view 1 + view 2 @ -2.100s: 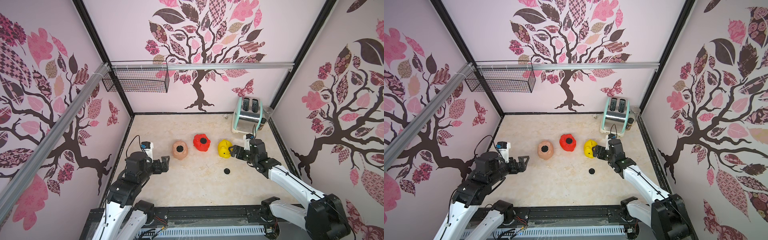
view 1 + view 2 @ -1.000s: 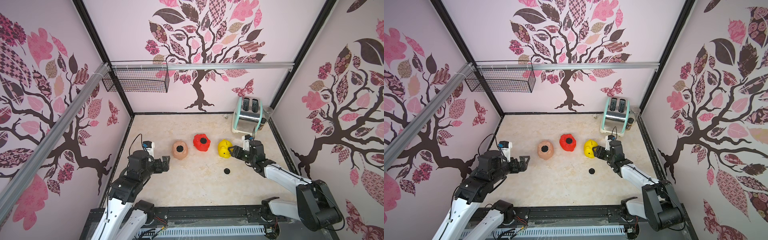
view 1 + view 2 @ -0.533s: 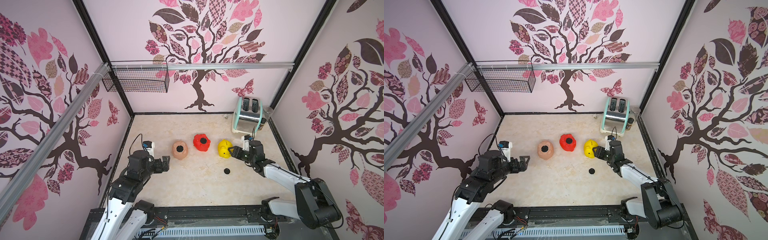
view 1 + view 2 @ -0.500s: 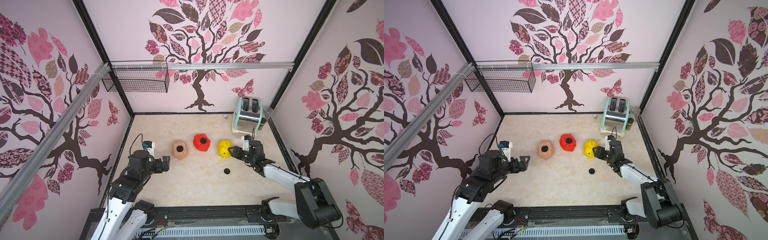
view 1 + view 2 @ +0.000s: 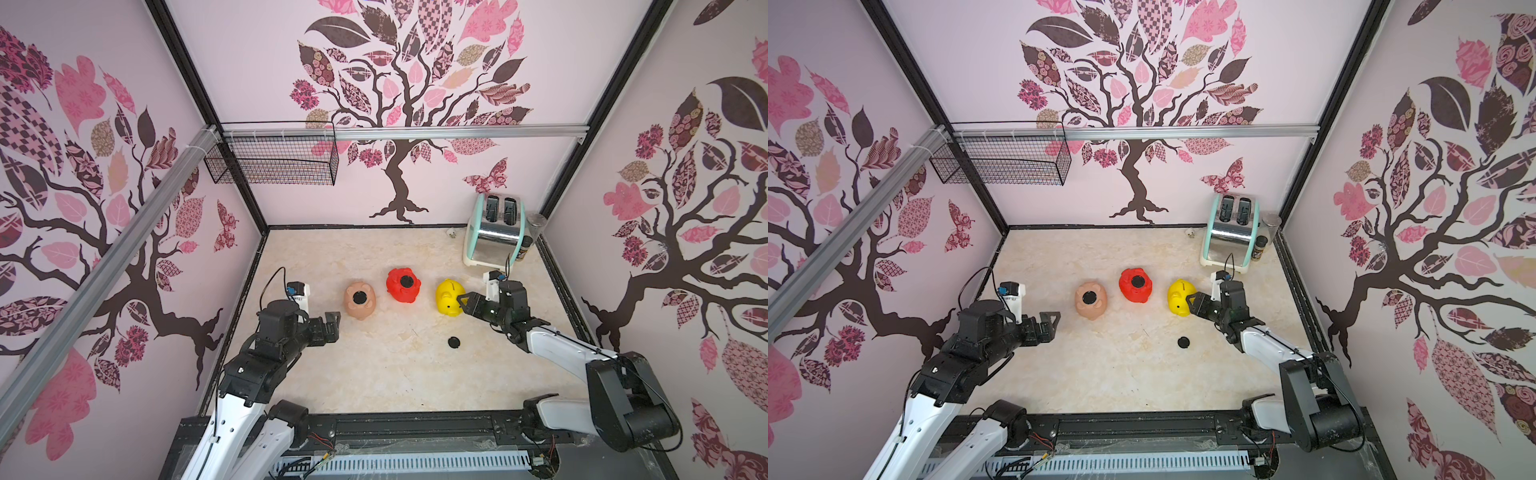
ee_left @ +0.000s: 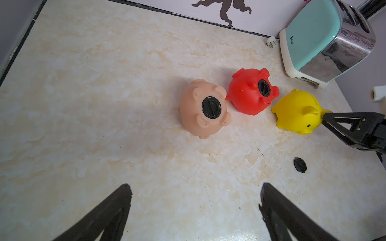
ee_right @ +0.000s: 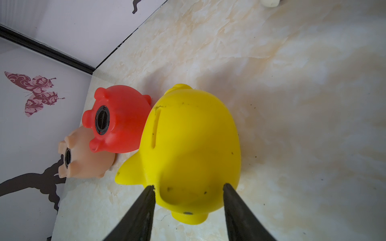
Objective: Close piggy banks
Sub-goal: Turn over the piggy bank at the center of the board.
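A: Where are the 3 pigs?

B: In a row across the middle of the marbled beige table [image 5: 374,374]. The glossy peach-pink plastic piggy bank [image 5: 360,300] and the glossy red plastic piggy bank [image 5: 403,285] lie belly up. A black seated plug [image 6: 211,106] fills the peach-pink one's belly hole and another seated plug [image 6: 264,87] fills the red one's, so I judge those 2 closed. The glossy yellow plastic piggy bank [image 5: 449,296] sits just beside the red one, nearest the right arm. Its coin slot faces up and its belly hole is hidden.

A: And its plug?

B: 1 small black round plug disc [image 5: 453,343] lies loose on the table near the yellow pig, on the robot's side, touching nothing.

A: Why is the right gripper at the head?

B: The right gripper [image 7: 188,185] has its jaws partly spread to either side of the yellow pig's face, with the tips at the surface by ear and cheek. I cannot tell whether they pinch it or only bracket it. My guess is that the head is the narrow end that fits between the jaws, and a hold there lets the arm roll the pig belly up for the plug.

A: And the left one?

B: The left gripper [image 6: 195,187] hangs spread wide over bare table, well apart from the peach-pink pig and holding nothing. It is probably parked clear of the right arm's work.

A: Any risk?

B: Smooth, rounded plastic could squirt out of a pinch.
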Robot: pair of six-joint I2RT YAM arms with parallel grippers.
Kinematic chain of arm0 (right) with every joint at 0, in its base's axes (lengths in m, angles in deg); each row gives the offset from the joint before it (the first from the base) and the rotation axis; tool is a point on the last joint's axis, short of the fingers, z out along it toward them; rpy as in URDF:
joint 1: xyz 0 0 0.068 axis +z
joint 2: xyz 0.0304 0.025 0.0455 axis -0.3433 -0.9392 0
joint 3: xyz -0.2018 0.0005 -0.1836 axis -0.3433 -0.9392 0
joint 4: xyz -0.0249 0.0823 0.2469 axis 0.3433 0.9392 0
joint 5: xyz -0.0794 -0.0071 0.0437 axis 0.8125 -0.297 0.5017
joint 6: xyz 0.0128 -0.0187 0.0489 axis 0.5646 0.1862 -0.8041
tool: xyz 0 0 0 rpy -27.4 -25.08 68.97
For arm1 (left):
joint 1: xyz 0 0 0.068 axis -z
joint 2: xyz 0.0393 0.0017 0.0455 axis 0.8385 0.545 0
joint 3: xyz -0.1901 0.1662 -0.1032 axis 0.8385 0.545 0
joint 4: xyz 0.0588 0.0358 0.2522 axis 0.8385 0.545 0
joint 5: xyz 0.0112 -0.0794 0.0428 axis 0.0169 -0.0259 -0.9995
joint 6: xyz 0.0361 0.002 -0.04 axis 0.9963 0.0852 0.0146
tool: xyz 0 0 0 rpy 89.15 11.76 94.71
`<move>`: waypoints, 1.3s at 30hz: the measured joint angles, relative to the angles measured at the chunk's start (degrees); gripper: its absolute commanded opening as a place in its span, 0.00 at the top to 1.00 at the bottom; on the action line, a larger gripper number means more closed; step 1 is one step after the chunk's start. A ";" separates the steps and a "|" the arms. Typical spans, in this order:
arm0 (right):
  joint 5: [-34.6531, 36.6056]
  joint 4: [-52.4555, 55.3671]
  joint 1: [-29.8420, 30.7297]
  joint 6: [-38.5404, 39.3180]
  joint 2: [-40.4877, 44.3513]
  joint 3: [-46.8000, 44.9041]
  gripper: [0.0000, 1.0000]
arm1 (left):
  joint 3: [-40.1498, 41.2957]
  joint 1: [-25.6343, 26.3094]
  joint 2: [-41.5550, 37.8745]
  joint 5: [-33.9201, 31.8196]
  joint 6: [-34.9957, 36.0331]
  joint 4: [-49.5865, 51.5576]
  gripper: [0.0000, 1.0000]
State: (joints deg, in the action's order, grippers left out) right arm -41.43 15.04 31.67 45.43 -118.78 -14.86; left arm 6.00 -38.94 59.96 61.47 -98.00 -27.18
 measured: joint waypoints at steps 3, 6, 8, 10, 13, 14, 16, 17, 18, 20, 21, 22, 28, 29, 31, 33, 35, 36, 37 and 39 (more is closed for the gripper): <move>-0.42 -0.22 -0.20 -0.02 -0.02 0.02 0.44 | 0.00 0.00 0.00 0.00 0.00 0.00 0.02; -1.01 -0.48 -0.48 -0.07 -0.11 0.07 0.44 | 0.00 0.00 0.00 0.00 0.00 0.00 0.02; -1.20 -0.87 -0.59 -0.20 -0.48 0.09 0.44 | 0.00 0.00 0.00 0.00 0.00 0.00 0.02; -1.49 -1.22 -0.66 -0.22 -1.16 0.13 0.44 | 0.00 0.00 0.00 0.00 0.00 0.00 0.02; -1.79 -1.40 -0.94 -0.42 -2.14 0.17 0.44 | 0.00 0.00 0.02 0.02 0.00 0.00 0.02; -2.08 -1.57 -1.09 -0.46 -2.43 0.20 0.45 | 0.00 0.00 0.07 0.02 0.00 0.00 0.02; -2.51 -1.81 -1.29 -0.57 -2.75 0.39 0.45 | 0.00 0.00 0.15 0.02 0.00 0.00 0.02; -2.62 -1.95 -1.38 -0.61 -2.89 0.50 0.45 | 0.00 0.02 0.20 0.02 0.00 0.00 0.02; -2.71 -2.12 -1.40 -0.63 -2.97 0.50 0.45 | 0.00 0.02 0.24 0.02 0.00 0.00 0.02; -2.97 -2.21 -1.55 -0.66 -3.10 0.50 0.45 | 0.00 0.07 0.31 0.04 0.00 -0.02 0.02; -3.10 -2.29 -1.60 -0.70 -3.15 0.50 0.45 | 0.00 0.11 0.33 0.02 0.00 0.00 0.02; -3.26 -2.40 -1.66 -0.81 -3.21 0.52 0.45 | 0.00 0.13 0.33 0.04 0.00 0.00 0.02; -4.37 -2.80 -1.84 -1.22 -3.34 0.57 0.38 | 0.00 0.13 0.39 0.20 0.00 0.00 0.02; -4.50 -2.99 -1.88 -1.33 -3.32 0.57 0.37 | 0.00 0.17 0.46 0.24 0.00 -0.02 0.02; -4.50 -3.26 -1.95 -1.40 -3.28 0.57 0.37 | 0.00 0.24 0.57 0.28 0.00 -0.02 0.02; -4.50 -3.65 -1.99 -1.49 -3.28 0.57 0.37 | 0.00 0.24 0.72 0.39 0.00 0.00 0.02; -4.50 -3.85 -2.03 -1.49 -3.37 0.68 0.38 | 0.00 0.26 0.81 0.46 0.00 -0.02 0.02; -4.61 -3.82 -2.05 -1.51 -3.58 0.85 0.38 | 0.00 0.26 0.83 0.46 0.00 -0.02 0.02; -4.81 -3.82 -2.10 -1.51 -3.96 1.25 0.38 | 0.00 0.26 0.85 0.46 0.00 0.00 0.02; -5.07 -3.91 -2.23 -1.51 -4.61 1.77 0.38 | 0.00 0.26 0.85 0.46 0.00 -0.02 0.02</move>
State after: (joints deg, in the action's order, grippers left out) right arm -46.50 11.13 29.44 43.92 -123.39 -13.09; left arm 6.00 -38.67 60.82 61.93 -98.00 -27.20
